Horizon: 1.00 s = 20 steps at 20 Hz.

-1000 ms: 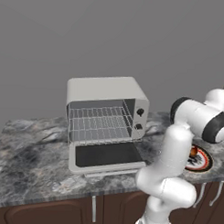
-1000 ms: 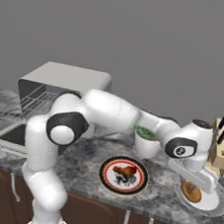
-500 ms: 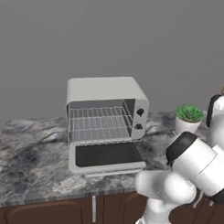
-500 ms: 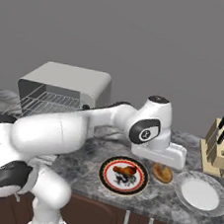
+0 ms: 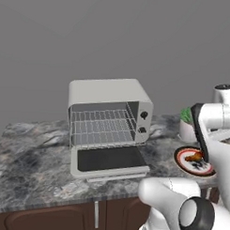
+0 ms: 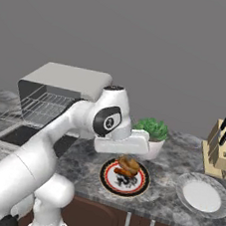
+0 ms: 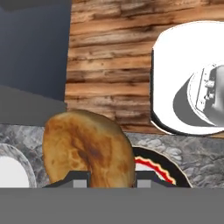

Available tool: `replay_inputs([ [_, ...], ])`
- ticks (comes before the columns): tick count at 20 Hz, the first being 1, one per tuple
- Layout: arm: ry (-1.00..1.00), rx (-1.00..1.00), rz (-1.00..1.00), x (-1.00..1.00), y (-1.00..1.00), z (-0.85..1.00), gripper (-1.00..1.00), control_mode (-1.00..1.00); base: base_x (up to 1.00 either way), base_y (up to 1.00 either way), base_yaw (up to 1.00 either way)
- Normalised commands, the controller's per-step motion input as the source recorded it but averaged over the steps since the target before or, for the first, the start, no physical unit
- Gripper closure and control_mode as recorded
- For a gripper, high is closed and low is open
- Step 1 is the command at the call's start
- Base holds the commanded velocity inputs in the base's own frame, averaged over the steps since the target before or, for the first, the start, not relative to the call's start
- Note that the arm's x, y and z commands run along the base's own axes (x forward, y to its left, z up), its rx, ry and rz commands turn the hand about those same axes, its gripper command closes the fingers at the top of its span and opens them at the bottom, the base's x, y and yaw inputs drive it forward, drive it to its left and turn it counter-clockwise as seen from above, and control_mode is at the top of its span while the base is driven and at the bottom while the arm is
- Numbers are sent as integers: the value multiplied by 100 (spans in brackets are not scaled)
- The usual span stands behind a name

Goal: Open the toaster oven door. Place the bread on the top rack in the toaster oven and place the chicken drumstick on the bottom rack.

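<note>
The toaster oven door point(image 5: 109, 161) is already down flat, so the bread step is in hand. The gripper point(image 7: 105, 177) is clenched on the bread point(image 7: 89, 148), held above the red-rimmed plate point(image 6: 108, 177) with the chicken drumstick point(image 6: 127, 167), well right of the toaster oven point(image 5: 107, 121). Next move likely calls for swinging left and sliding the bread onto the top rack point(image 5: 103, 117).

A kitchen, apparently: marble counter point(image 5: 31, 156) over wooden cabinets point(image 5: 52, 220), toaster oven point(image 5: 107, 123), knife block point(image 6: 221, 151).

A grey marble counter point(image 5: 35, 175) bears the toaster oven point(image 5: 108, 123), patterned plate point(image 6: 108, 175), white plate point(image 6: 202, 195).
</note>
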Motion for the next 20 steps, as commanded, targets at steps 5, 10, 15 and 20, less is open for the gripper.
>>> replay_inputs([
  [5,3,0,27,5,100,22,100,-100,0,0,0],
  [10,0,0,24,6,100,6,100,-100,0,0,0],
  [15,-1,0,23,2,100,1,100,-100,0,0,0],
  [20,-7,0,19,13,100,8,100,-100,0,0,0],
])
